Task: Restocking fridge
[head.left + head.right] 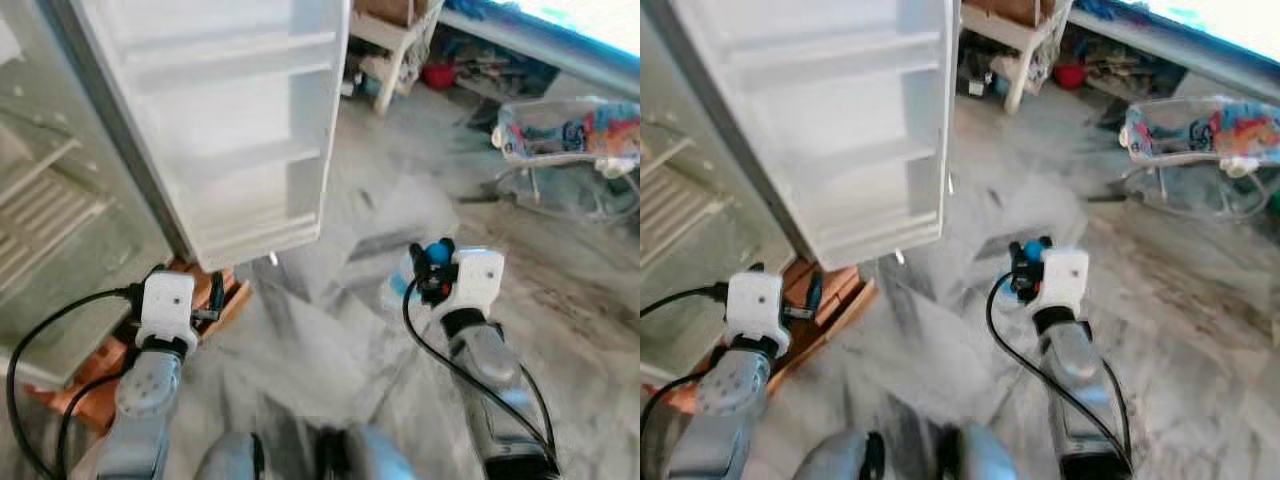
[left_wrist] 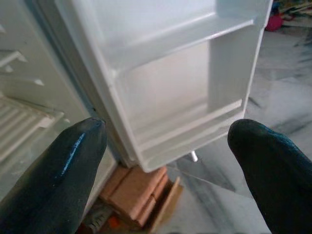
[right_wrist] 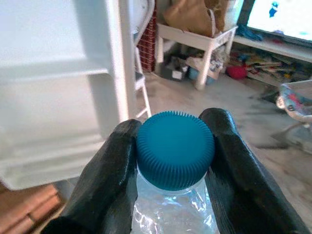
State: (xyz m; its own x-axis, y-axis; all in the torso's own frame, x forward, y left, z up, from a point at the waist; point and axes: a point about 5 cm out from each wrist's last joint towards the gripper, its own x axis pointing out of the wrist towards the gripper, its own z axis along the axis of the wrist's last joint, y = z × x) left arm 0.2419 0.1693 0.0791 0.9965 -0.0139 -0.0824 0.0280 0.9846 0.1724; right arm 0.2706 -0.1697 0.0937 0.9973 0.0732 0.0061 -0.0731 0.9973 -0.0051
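bottle (image 3: 174,195): 1 | fridge door (image 1: 230,120): 1 | hands: 2 | brick stack (image 2: 139,195): 1

a grey-and-white marbled floor (image 1: 340,330) fills the middle and lower frame. at the lower left a stack of reddish bricks (image 1: 215,295) lies on it. in the upper middle stands a white table (image 1: 395,45) with a brown bag on top and clutter beneath, a small red bowl (image 1: 437,75) beside it. along the upper right runs a low shelf under a bright TV screen. at the right edge sits a clear, colourfully printed basket on a wire frame (image 1: 565,130).

Fridge door (image 1: 225,120) left, bottle (image 3: 174,195) right.
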